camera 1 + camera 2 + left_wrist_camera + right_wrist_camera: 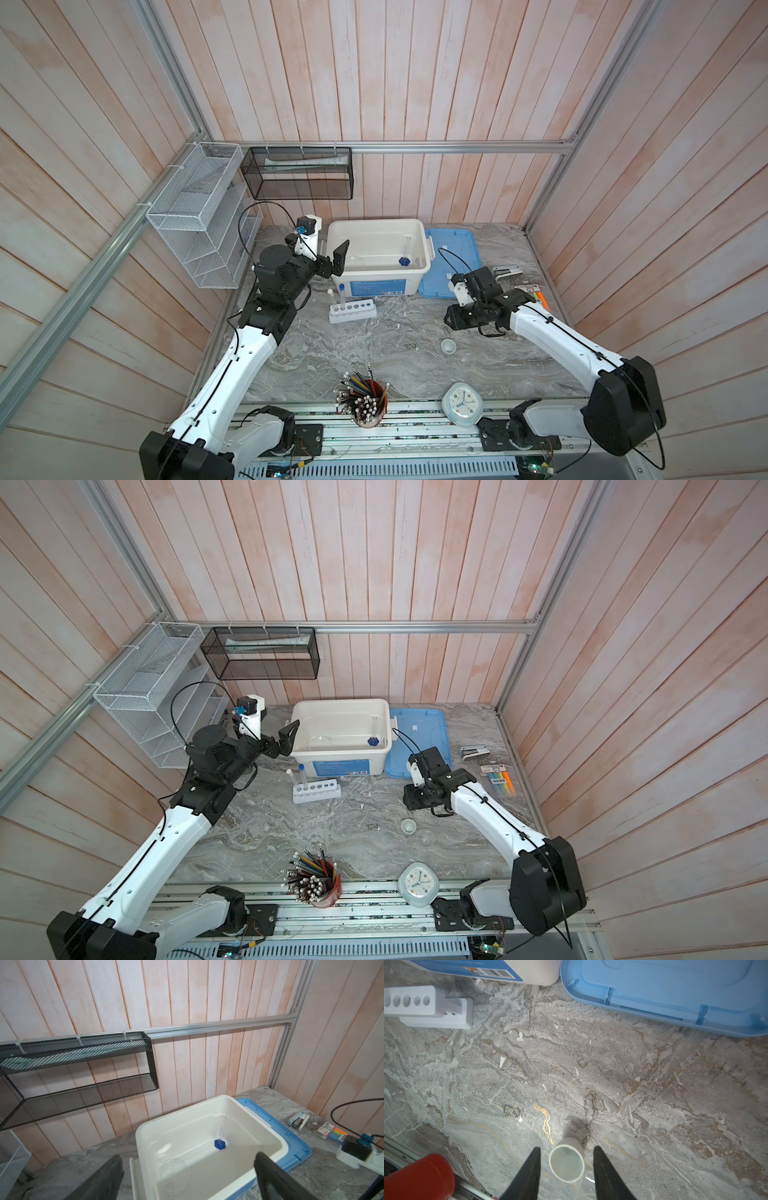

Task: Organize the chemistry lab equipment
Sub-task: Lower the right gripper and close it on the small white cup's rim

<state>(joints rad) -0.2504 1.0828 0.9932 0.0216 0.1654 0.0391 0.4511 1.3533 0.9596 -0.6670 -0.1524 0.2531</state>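
Note:
A white bin [420, 232] at the back holds a flat round dish [174, 1175] and a clear cylinder with a blue hexagonal end [219, 1144]. My left gripper [332, 262] is open wide at the bin's left rim, holding nothing. In front of the bin, the white six-hole rack [352, 311] carries a blue-capped tube [341, 293] and a white-capped tube [331, 297]. My right gripper [567, 1147] hovers open over the tiny cup [566, 1162], which stands on the table below the fingers, untouched. A small clear round piece [588, 1182] lies beside the cup.
The bin's blue lid [451, 257] lies flat to its right. A stapler [507, 271] and a marker pack [534, 291] sit at the far right. A red cup of pencils [368, 401] and a white clock [461, 403] stand at the front edge. Mesh shelves [297, 172] hang on the wall.

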